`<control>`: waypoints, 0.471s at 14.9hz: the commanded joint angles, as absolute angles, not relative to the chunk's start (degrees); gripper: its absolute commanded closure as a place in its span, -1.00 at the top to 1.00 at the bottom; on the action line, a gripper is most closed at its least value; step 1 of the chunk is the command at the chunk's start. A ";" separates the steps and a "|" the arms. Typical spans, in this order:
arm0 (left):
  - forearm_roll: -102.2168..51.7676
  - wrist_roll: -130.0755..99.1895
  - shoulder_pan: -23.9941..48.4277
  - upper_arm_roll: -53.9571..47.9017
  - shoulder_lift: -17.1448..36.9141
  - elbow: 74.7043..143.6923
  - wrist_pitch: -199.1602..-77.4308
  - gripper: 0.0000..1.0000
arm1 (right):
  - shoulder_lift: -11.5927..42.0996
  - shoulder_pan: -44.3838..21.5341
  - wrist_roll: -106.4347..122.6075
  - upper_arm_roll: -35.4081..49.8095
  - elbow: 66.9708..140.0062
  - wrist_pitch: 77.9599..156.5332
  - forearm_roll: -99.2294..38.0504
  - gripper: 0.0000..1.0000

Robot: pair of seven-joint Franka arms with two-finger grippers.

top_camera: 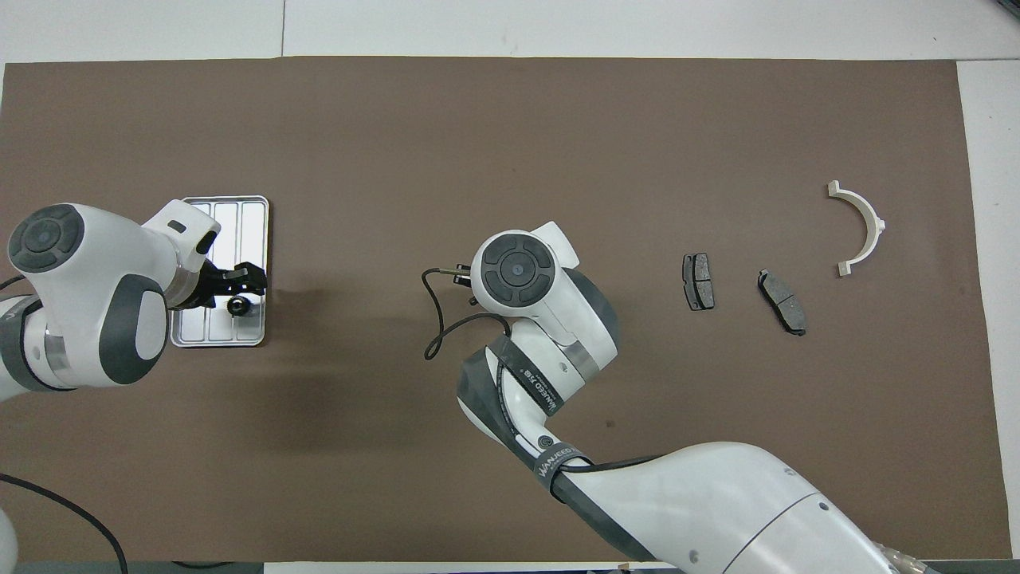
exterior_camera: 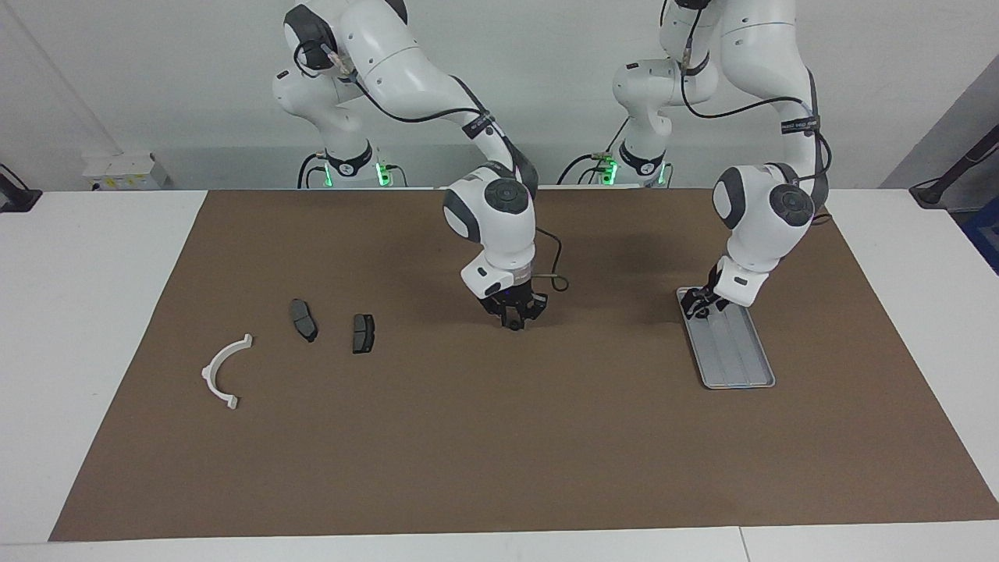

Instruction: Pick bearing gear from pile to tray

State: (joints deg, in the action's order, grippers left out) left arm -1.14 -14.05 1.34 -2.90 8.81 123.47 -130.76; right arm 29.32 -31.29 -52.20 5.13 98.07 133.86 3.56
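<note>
Reaching for a small black round piece [top_camera: 237, 305] on the tray [top_camera: 253, 209], the left gripper [top_camera: 239, 281] jaws stand parted; right gripper [exterior_camera: 517, 316] jaw state cannot be told, low over the mat [exterior_camera: 499, 437].

A brown rectangular mat [exterior_camera: 499, 437] covers the table [exterior_camera: 94, 312]. The flat silver-grey metal tray [exterior_camera: 741, 367] lies on it toward the left arm's end, a small black round piece [top_camera: 237, 304] in it. Two dark grey plates [exterior_camera: 303, 319] [exterior_camera: 363, 333] lie side by side toward the right arm's end, the white curved half-ring bracket [exterior_camera: 222, 371] beside them, farther from the robots.
</note>
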 commanded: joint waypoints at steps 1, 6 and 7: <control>-0.97 -18.18 3.68 -2.64 8.09 121.56 -127.89 0.63 | 28.39 -28.57 -50.89 5.54 96.86 133.51 4.04 0.39; -1.23 -34.07 12.82 -2.72 9.84 116.55 -127.35 0.75 | 23.82 -17.69 -32.12 5.62 93.97 128.68 3.16 0.59; -1.40 -35.93 14.66 -2.72 10.28 115.32 -127.27 0.83 | 23.64 -15.67 -27.64 5.62 92.13 127.02 3.16 0.64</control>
State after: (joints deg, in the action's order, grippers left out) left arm -1.25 -31.21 11.25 -3.45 8.93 118.61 -129.14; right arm 25.23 -20.09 -35.55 4.71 94.33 130.17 3.54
